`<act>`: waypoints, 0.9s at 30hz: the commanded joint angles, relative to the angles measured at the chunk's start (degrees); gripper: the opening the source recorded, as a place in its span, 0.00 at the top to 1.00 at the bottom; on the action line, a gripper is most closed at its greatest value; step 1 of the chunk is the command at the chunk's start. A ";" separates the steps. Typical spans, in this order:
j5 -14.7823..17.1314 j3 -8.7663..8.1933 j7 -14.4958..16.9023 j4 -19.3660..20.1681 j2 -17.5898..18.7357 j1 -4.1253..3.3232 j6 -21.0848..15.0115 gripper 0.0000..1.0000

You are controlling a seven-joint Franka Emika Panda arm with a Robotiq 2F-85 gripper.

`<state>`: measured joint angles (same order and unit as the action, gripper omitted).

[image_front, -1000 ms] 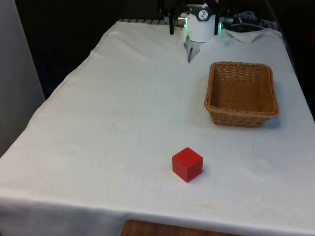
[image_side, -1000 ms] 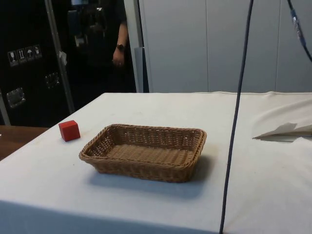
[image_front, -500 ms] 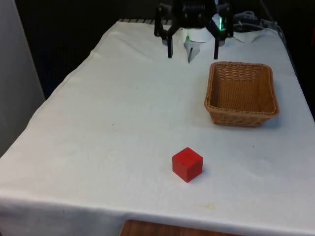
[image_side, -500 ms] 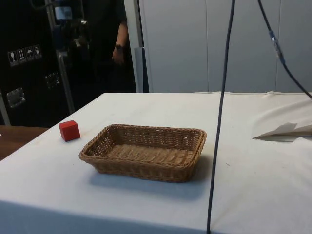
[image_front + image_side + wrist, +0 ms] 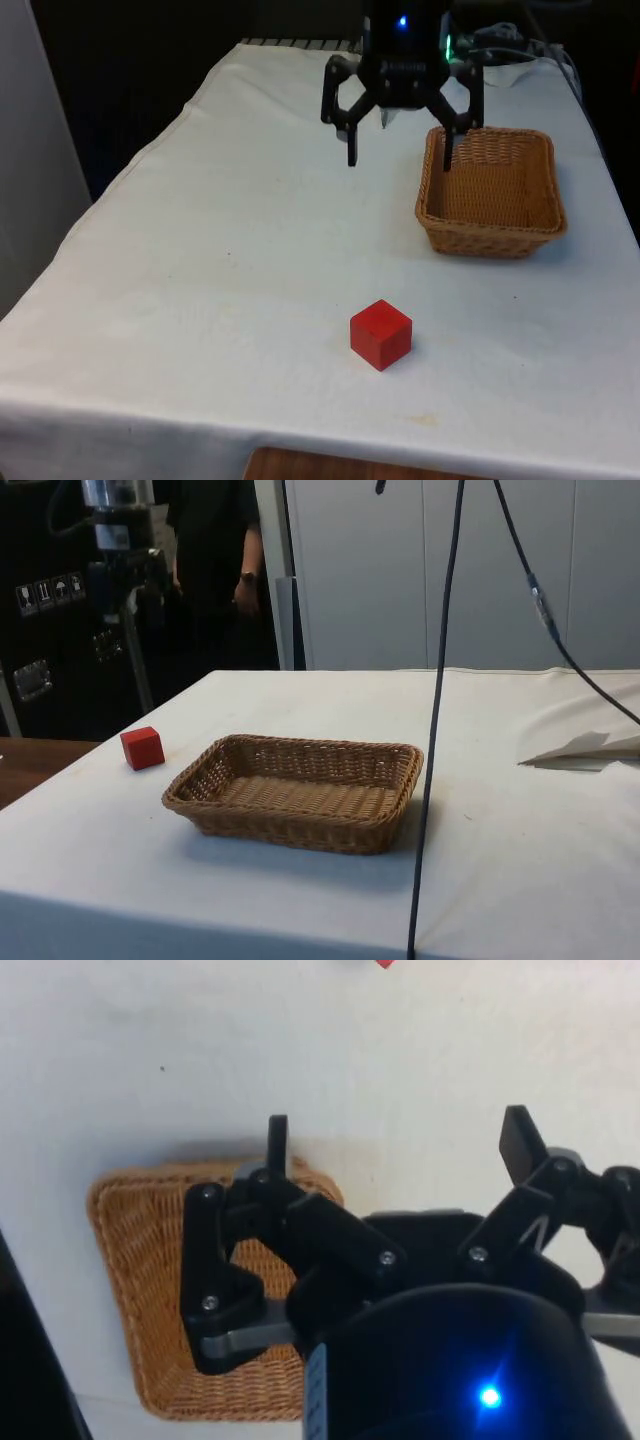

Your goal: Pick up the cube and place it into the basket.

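My claw (image 5: 400, 150) is hanging spread wide, gripping nothing, beside the basket (image 5: 492, 190) | basket is sitting empty | red cube (image 5: 381, 334) is resting on the table (image 5: 220, 260), well apart.

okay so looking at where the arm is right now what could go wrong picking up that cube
The open gripper hangs up by the basket, both fingertips clear of its rim, but a careless descent might clip it. The cube sits turned corner-on near the table edge; a misaligned grasp could push it off.
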<state>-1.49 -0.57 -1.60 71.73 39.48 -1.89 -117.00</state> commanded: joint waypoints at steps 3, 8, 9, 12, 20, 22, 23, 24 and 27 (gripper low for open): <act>-0.69 -0.17 -0.52 0.11 0.92 -0.57 -1.83 0.00; -1.32 -0.23 -0.80 0.29 1.72 -0.86 -3.55 0.00; -1.43 -0.23 -0.86 0.34 1.89 -0.92 -3.95 0.00; -1.89 -0.29 -1.20 0.34 2.92 -1.09 -5.67 0.00; -2.64 -0.29 -2.35 0.17 5.10 -1.20 -8.77 0.00; -2.64 -0.29 -2.92 0.17 5.67 -1.26 -9.51 0.00; -2.64 -0.29 -3.61 0.11 6.13 -1.26 -10.08 0.00; -2.41 0.00 -2.64 0.40 5.44 -1.03 -9.34 0.00; -2.64 -0.34 -4.81 0.11 6.88 -1.32 -10.89 0.00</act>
<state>-3.90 -0.57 -5.73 72.14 46.01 -2.98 -127.60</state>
